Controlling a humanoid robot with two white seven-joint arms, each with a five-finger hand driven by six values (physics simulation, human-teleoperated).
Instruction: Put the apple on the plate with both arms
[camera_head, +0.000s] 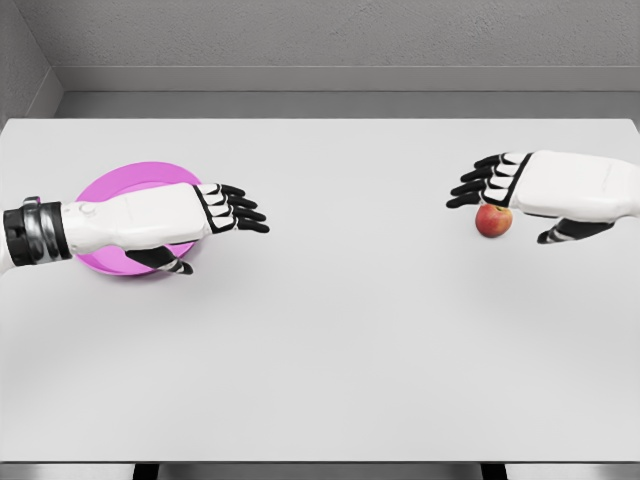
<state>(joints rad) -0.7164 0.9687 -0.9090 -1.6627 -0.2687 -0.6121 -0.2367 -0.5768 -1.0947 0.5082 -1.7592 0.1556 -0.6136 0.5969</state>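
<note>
While our right hand (505, 195) hovers over the apple (493, 221), its fingers stretched out and relaxed and gripping nothing, we see from the head view that the fruit sits on the white table (350, 340) just beneath the palm, between the extended fingers and the lowered thumb; whether skin touches it we cannot tell. Our left hand (215, 212) is well apart from it, fingers likewise spread and empty, held above the pink plate (110, 185), which lies under its wrist and forearm. We judge the apple to be small, light and firm, with a smooth, somewhat slippery skin and a round body that would roll if nudged. So we would take hold around its widest part, fingers on the far side and thumb on the near side, closing gently but firmly, since it will not crush.
</note>
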